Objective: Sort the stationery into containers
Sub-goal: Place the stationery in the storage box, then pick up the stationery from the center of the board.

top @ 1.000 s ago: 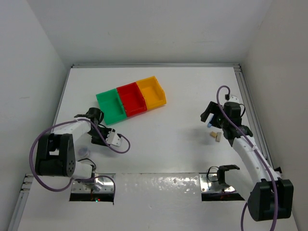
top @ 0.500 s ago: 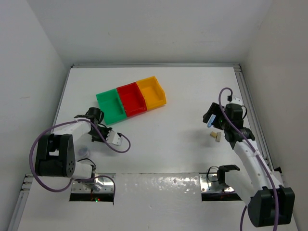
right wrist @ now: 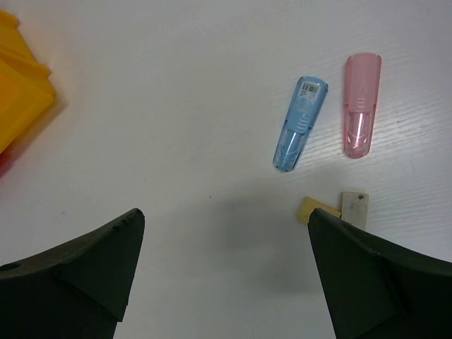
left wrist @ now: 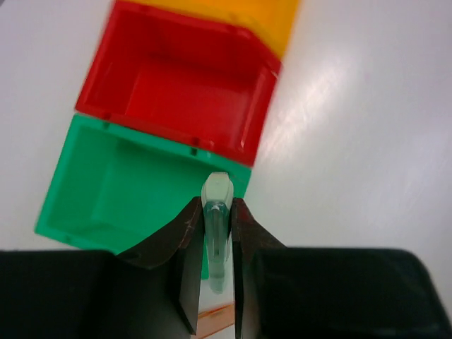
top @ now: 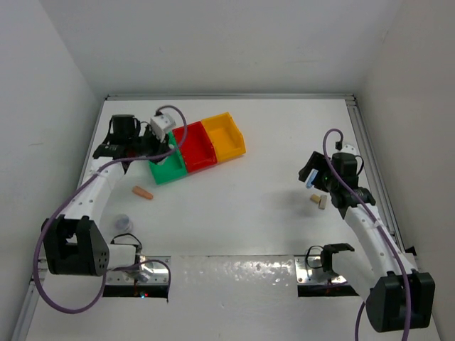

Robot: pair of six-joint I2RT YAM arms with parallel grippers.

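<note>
Three joined containers stand at the back left: a green bin [top: 165, 160], a red bin [top: 194, 145] and a yellow-orange bin [top: 224, 136]. My left gripper [top: 161, 149] hovers at the green bin's [left wrist: 120, 187] near right corner, shut on a pale translucent stick [left wrist: 215, 233]. An orange stick [top: 143, 192] lies on the table below it. My right gripper [right wrist: 224, 219] is open above the table, with nothing between its fingers. Just ahead of it lie a blue stick [right wrist: 300, 123], a pink stick [right wrist: 361, 106], a tan block [right wrist: 316, 210] and a whitish block [right wrist: 354, 209].
A pale round piece [top: 124, 222] sits on the table near the left arm's base. The red bin [left wrist: 183, 92] shows nothing inside. Raised rails run along the table's back and right edges [top: 366, 142].
My left arm has risen from the table by the round piece and swung back to the green bin, shutting on the pale stick. The orange stick now shows. The right arm barely moved.
</note>
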